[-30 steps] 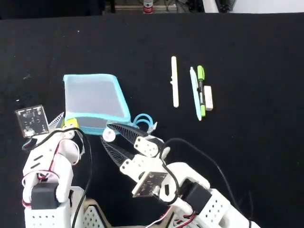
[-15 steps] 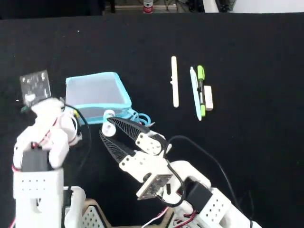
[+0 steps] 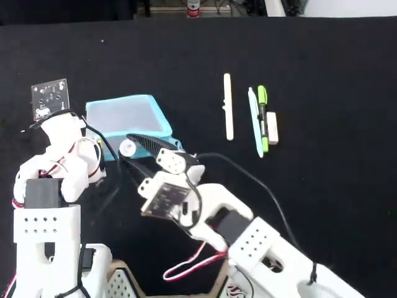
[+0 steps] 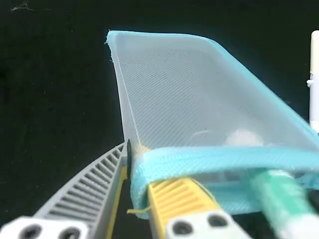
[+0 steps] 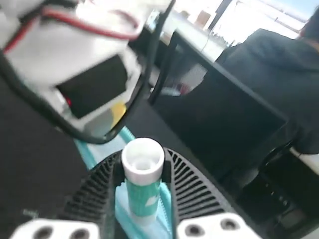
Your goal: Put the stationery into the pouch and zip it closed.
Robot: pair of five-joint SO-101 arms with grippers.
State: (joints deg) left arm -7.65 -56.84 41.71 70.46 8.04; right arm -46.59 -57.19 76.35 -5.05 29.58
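The mesh pouch (image 3: 127,117) with teal trim lies at the left of the black table. My left gripper (image 3: 99,152) is shut on the near left corner of the pouch (image 4: 199,114), and in the left wrist view that gripper (image 4: 134,169) pinches the teal edge between a grey and a yellow finger. My right gripper (image 3: 128,153) is shut on a green tube with a white cap (image 3: 128,148), right at the pouch's near edge. The tube (image 4: 281,201) reaches the teal opening. In the right wrist view the tube (image 5: 142,184) stands between the right gripper's (image 5: 143,167) black fingers.
A white stick (image 3: 228,107), a pale blue pen (image 3: 254,121), a green highlighter (image 3: 263,115) and a white eraser (image 3: 272,128) lie in a row on the table at the right. The left arm's body (image 5: 75,45) is close in front of the right gripper.
My right gripper carried the tube left and a little farther away, to the pouch's near edge. My left gripper turned almost in place, still holding the pouch's near edge.
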